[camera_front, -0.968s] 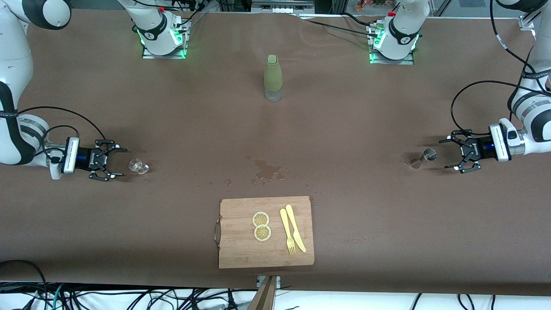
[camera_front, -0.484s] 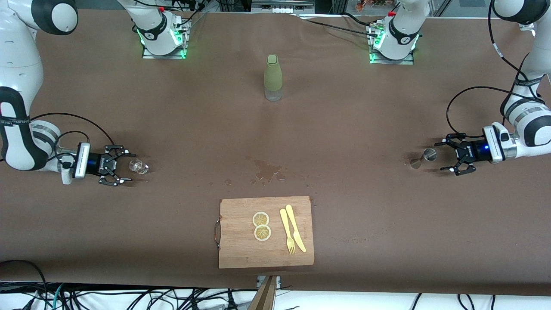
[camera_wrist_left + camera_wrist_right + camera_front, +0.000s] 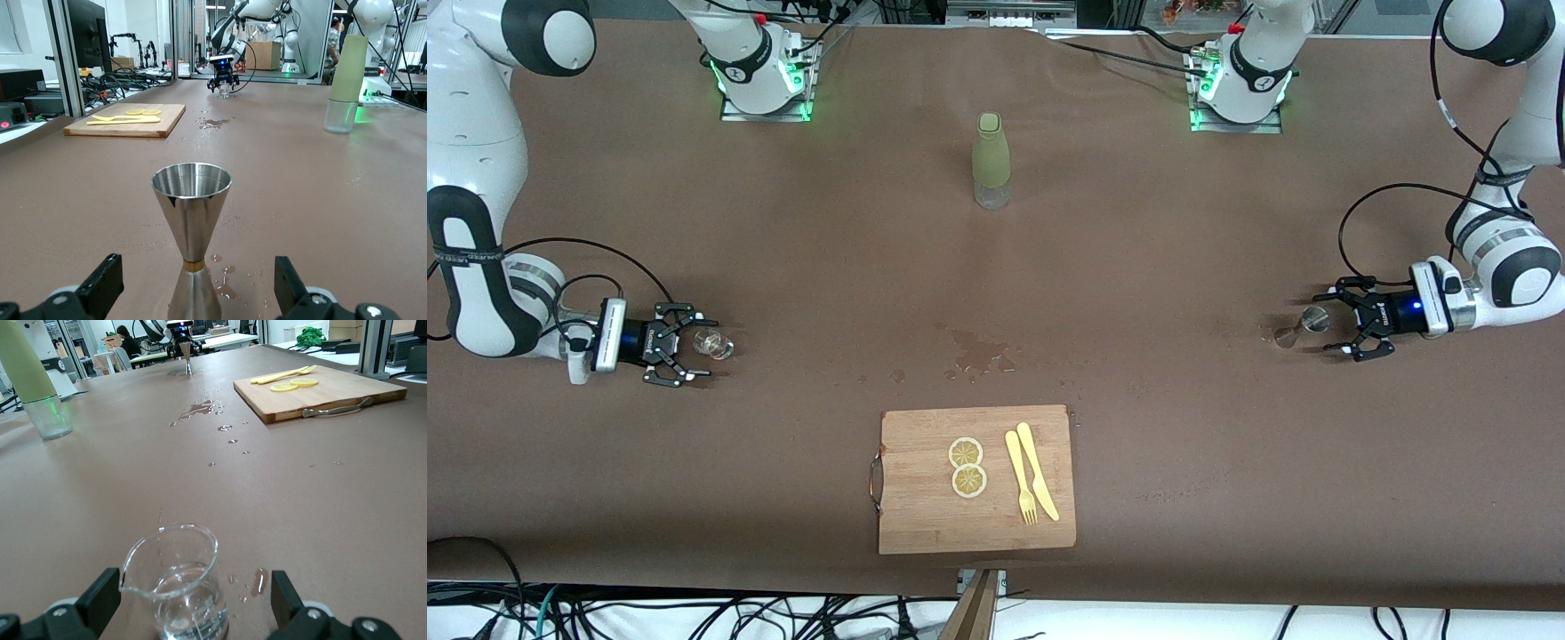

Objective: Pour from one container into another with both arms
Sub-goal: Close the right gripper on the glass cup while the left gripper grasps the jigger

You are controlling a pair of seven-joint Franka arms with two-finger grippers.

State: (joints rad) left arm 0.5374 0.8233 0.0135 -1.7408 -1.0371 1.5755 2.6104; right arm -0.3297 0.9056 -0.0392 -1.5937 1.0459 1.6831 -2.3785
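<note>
Beaker [image 3: 713,342], clear with a little water in it, stands on the counter [image 3: 1138,267] at the middle left of the front frame; the steel jigger [image 3: 1300,326] stands at the middle right. Over the last second both arms have slid inward along the counter. The right hand [image 3: 685,346], wide open, now has its fingers to either side of the beaker, as its wrist view confirms [image 3: 175,583]. The left hand [image 3: 1336,321], equally wide, is still just short of the jigger [image 3: 191,240], which stands ahead of its fingertips. Neither vessel is gripped or lifted yet. My read: the approach is about done, closing on both comes next, and pouring is still ahead.
</note>
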